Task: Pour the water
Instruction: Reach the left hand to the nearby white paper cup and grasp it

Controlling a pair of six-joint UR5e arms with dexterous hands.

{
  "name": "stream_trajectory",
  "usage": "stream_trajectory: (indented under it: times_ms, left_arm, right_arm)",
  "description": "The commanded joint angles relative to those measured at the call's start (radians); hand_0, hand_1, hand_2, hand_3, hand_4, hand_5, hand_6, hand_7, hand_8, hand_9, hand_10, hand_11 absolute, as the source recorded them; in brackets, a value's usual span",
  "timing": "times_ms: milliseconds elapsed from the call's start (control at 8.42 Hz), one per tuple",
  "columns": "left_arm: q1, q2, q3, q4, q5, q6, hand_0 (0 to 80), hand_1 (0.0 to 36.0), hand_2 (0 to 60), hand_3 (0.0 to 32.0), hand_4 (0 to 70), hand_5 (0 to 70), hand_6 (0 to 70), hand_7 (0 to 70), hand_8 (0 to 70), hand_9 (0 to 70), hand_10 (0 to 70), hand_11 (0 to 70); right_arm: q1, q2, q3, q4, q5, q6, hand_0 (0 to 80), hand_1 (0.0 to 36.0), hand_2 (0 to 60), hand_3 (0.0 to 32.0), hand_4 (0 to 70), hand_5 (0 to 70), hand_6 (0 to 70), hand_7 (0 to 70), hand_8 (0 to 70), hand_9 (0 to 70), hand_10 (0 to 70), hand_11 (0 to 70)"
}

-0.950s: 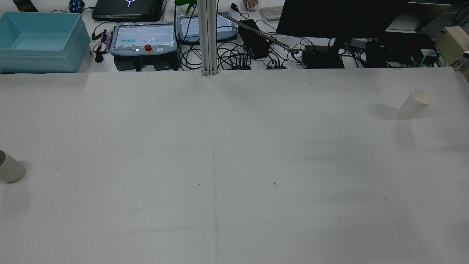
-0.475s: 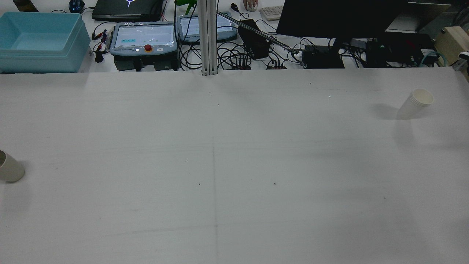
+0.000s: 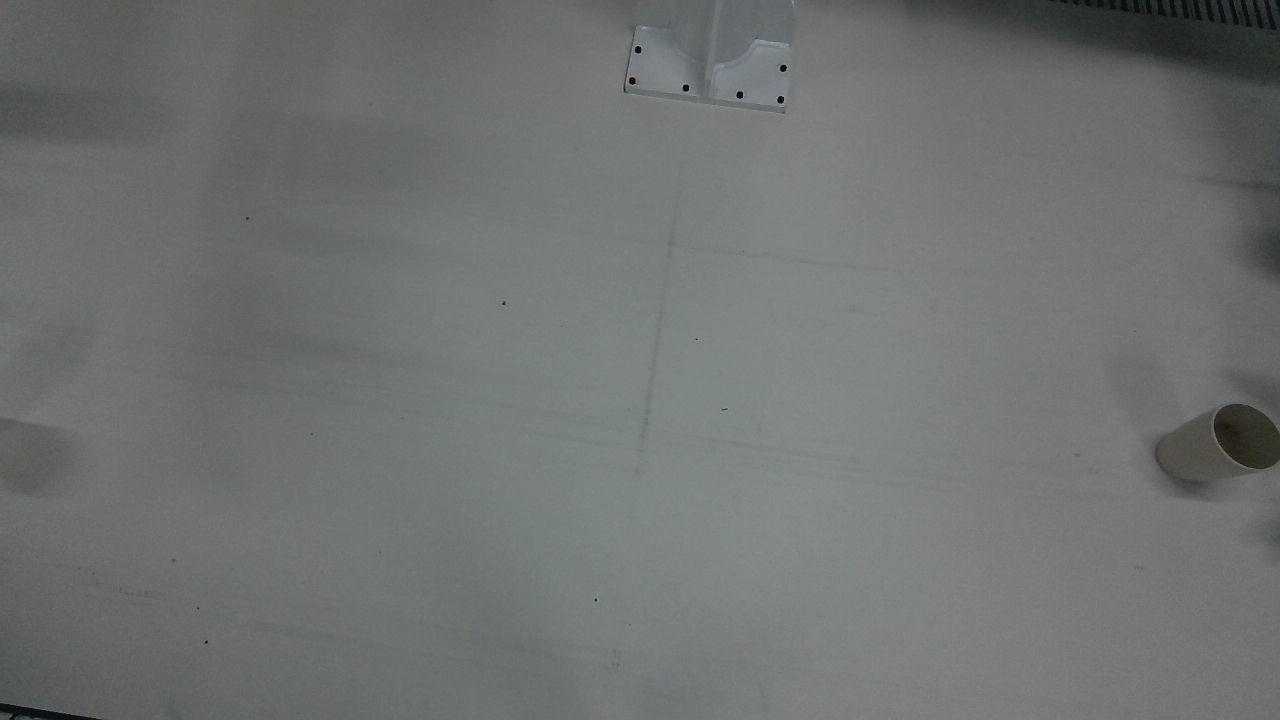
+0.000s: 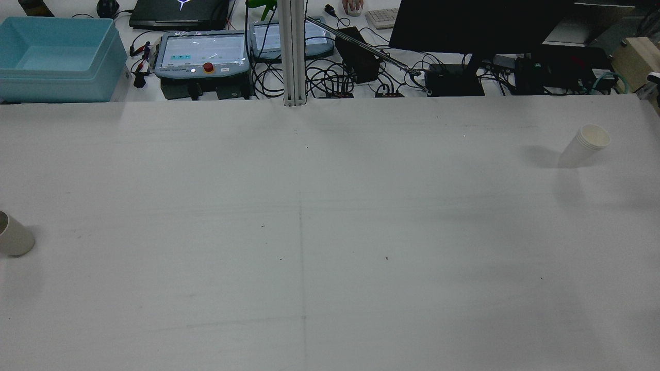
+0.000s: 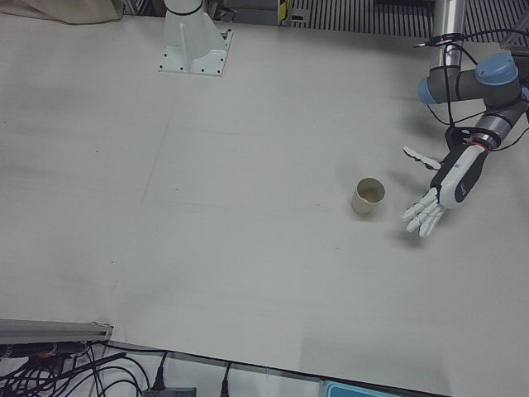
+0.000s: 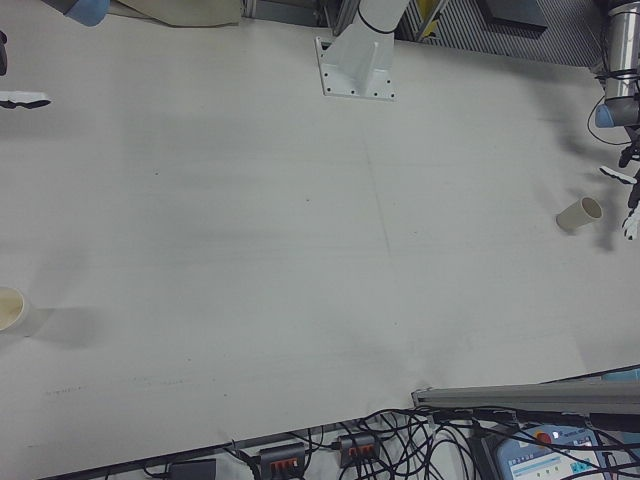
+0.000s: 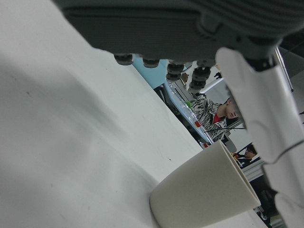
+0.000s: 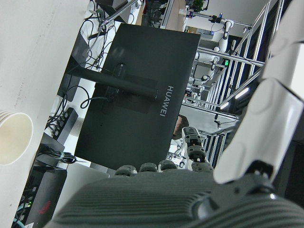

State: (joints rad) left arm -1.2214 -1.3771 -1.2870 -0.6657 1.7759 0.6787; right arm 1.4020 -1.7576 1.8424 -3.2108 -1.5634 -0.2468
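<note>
Cup: upright on bench; likely light, thin-walled, crushable; grip mid-wall gently.
Left robot hand: fingers spread, empty, beside cup.
Right robot hand: open, empty.

The surface is wide and free; only the beige cup and the white cup stack stand at its opposite edges.

The white table was broad and lightly scuffed, a faint seam running down its middle. An aluminium post rose at its far edge. Left of the post lay a control pendant and a pale blue bin; right of it, tangled cables and a dark monitor. Soft, even light cast blurred shadows.
</note>
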Motion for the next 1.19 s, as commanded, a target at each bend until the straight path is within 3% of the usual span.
stream_trajectory:
  times_ms: [0, 594, 950, 1069]
  left_arm:
    - [0.092, -0.036, -0.002, 0.034, -0.065, 0.016, 50.7, 6.4, 0.0, 3.2, 14.3, 6.4, 4.3, 7.8, 0.0, 0.1, 0.0, 0.0]
    - [0.180, -0.072, -0.015, 0.055, -0.114, 0.009, 51.2, 7.1, 0.0, 3.6, 14.6, 7.3, 4.5, 8.5, 0.0, 0.3, 0.0, 0.0]
    - [0.264, -0.100, -0.022, 0.067, -0.206, 0.001, 51.1, 6.9, 0.0, 1.8, 16.1, 7.9, 5.0, 9.1, 0.0, 0.4, 0.0, 0.0]
    - [0.269, -0.106, -0.022, 0.069, -0.237, -0.040, 51.1, 7.0, 0.0, 0.6, 17.0, 8.3, 5.4, 9.4, 0.0, 0.4, 0.0, 0.0]
  right_arm:
    - [0.002, 0.000, 0.000, 0.002, 0.000, 0.007, 46.6, 12.7, 3.7, 0.0, 2.6, 11.7, 0.7, 1.3, 0.0, 0.0, 0.0, 0.0]
    - [0.005, -0.005, 0.000, 0.005, -0.001, 0.009, 46.6, 12.6, 3.5, 0.0, 2.0, 11.1, 0.0, 0.0, 0.0, 0.0, 0.0, 0.0]
    - [0.015, -0.008, 0.000, 0.005, -0.001, 0.012, 46.6, 12.5, 3.5, 0.0, 1.5, 10.9, 0.0, 0.0, 0.0, 0.0, 0.0, 0.0]
    - [0.020, -0.011, 0.000, 0.005, -0.001, 0.014, 46.5, 12.5, 3.4, 0.0, 1.4, 10.6, 0.0, 0.0, 0.0, 0.0, 0.0, 0.0]
